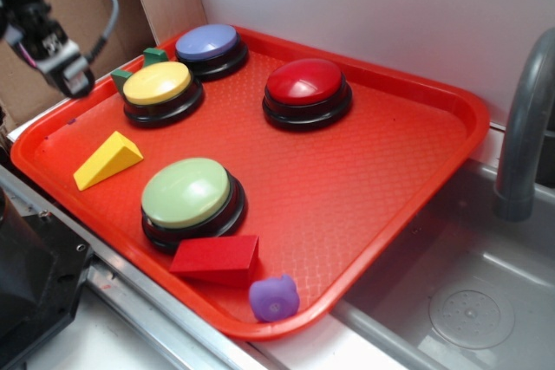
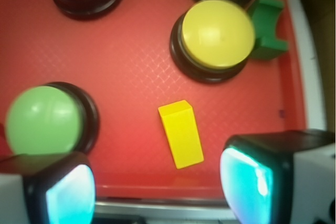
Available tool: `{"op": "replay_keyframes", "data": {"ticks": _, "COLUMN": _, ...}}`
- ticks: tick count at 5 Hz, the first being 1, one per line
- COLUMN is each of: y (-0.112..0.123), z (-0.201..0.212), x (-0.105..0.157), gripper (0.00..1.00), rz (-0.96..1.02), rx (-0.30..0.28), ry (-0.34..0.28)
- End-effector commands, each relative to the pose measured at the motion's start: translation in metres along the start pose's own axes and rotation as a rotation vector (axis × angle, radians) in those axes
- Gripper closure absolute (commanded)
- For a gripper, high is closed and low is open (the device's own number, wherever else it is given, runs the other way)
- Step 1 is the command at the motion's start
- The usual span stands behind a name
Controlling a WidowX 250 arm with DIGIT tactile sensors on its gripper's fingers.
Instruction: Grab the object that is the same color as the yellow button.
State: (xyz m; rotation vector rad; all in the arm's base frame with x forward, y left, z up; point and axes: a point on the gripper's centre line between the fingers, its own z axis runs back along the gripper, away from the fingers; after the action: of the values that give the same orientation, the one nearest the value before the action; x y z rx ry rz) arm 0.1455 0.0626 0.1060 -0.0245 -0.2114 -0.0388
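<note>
Claw (image 2: 157, 187) spread above the yellow wedge block (image 2: 181, 134) — smooth, solid — lying on the dimpled red tray (image 1: 364, 179); domed yellow button (image 2: 218, 33) nearby.

I count four dome buttons on one red tray (image 1: 416, 171): a yellow button (image 1: 158, 84) far left, a blue button (image 1: 208, 42) behind it, a red button (image 1: 305, 84) to the right, and a green button (image 1: 186, 193) near me. Loose pieces come to four as well: one yellow wedge (image 1: 106, 160) at the left edge, one red block (image 1: 217, 259) and one purple lump (image 1: 274, 297) at the near edge, one green arch (image 2: 266, 27) beside the yellow button. One gripper (image 2: 157, 182), two pads.
</note>
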Motion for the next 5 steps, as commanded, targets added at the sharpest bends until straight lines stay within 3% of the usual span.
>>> {"op": "replay_keyframes", "data": {"ticks": 1, "y": 0.017, "z": -0.056, "x": 0.006, "gripper": 0.00, "rz": -0.038, "rx": -0.024, "ry": -0.013}}
{"op": "replay_keyframes", "data": {"ticks": 2, "y": 0.013, "z": -0.077, "x": 0.008, "gripper": 0.00, "rz": -0.064, "rx": -0.011, "ry": 0.030}}
{"op": "replay_keyframes", "data": {"ticks": 4, "y": 0.008, "z": -0.091, "x": 0.007, "gripper": 0.04, "rz": -0.061, "rx": -0.019, "ry": 0.045}}
{"op": "replay_keyframes", "data": {"ticks": 5, "y": 0.008, "z": -0.090, "x": 0.006, "gripper": 1.00, "rz": -0.056, "rx": -0.017, "ry": 0.050}}
